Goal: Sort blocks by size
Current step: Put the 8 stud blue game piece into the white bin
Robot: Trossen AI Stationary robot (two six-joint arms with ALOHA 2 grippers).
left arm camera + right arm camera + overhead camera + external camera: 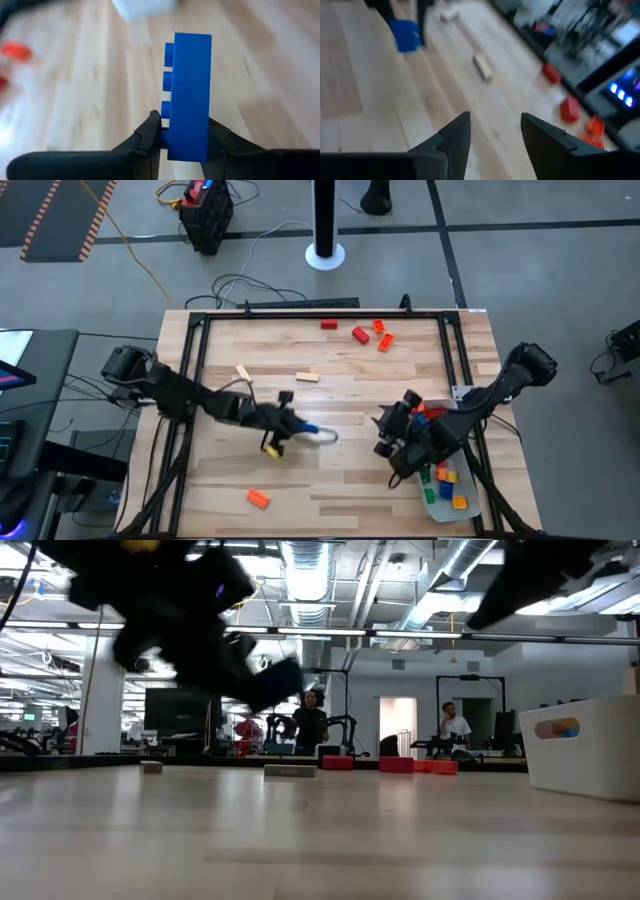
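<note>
Left of the white tray (478, 502), at mid-table, your left gripper (184, 142) is clamped on an oblong blue block (188, 95); loose orange block (258, 498) nearer the front edge; your right gripper (495, 135) beside the tray, fingers parted, holding nothing; sorted blocks (447, 480) inside the tray.

The high view looks straight down on the whole table (330, 480) and surrounding floor. The low view sits at table-top height, facing level across the boards into the room. The left wrist view looks closely past its fingers (150, 135) at a blue block (189, 95); the right wrist view faces across the table, sharing that block (405, 34).
</note>
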